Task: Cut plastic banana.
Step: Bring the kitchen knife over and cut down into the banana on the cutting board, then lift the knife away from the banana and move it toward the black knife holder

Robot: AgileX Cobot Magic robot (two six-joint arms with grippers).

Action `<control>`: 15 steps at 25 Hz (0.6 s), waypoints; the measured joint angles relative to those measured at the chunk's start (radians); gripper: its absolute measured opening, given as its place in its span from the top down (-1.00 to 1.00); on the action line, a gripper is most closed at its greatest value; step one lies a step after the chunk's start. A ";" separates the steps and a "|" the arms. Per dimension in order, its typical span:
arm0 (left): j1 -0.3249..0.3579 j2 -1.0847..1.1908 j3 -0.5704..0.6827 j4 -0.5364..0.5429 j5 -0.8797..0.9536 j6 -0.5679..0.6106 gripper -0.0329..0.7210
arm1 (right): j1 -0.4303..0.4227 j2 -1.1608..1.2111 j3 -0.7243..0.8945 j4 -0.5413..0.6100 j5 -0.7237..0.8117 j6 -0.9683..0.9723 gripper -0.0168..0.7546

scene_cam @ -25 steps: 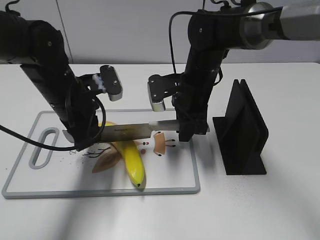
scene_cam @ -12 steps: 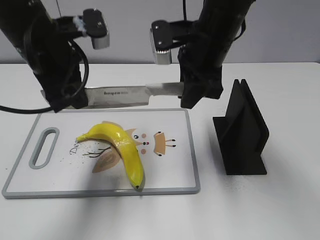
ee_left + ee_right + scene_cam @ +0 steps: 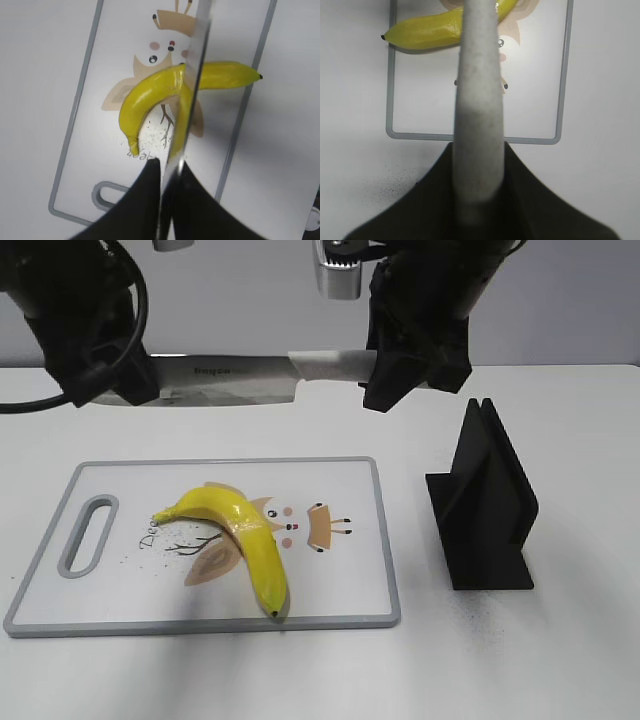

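A: Where is the plastic banana [image 3: 245, 545]?

B: On the cutting board [image 3: 340, 585], near the bench's front left. It looks light, stiff, slippery.

A: And the knife [image 3: 235, 370]?

B: Right fingers [image 3: 520, 195] clamp its handle; left fingers [image 3: 145, 200] pinch the blade's far end.

The banana [image 3: 240, 540] is yellow, curved and whole, with no cut showing. It lies flat on the white cutting board [image 3: 350, 592], its thin stem end pointing toward the board's handle slot and its dark-tipped end close to the near edge, over a printed cartoon figure.

The knife [image 3: 240, 368] is held level in the air, well above the board and apart from the banana. Its long silver blade carries small dark lettering and runs left to right; the pale grey handle is on the right. Both ends are clamped between black fingers [image 3: 400, 380].
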 joint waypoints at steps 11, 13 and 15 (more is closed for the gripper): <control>-0.001 0.000 -0.002 -0.030 -0.074 -0.017 -0.75 | 0.000 0.000 0.000 0.015 0.005 0.002 0.54; -0.001 0.000 -0.002 -0.018 -0.103 -0.043 -0.88 | 0.000 0.000 0.000 0.015 0.005 0.013 0.54; 0.002 -0.001 -0.004 0.006 -0.120 -0.125 -0.92 | 0.000 0.000 0.000 0.015 0.005 0.048 0.54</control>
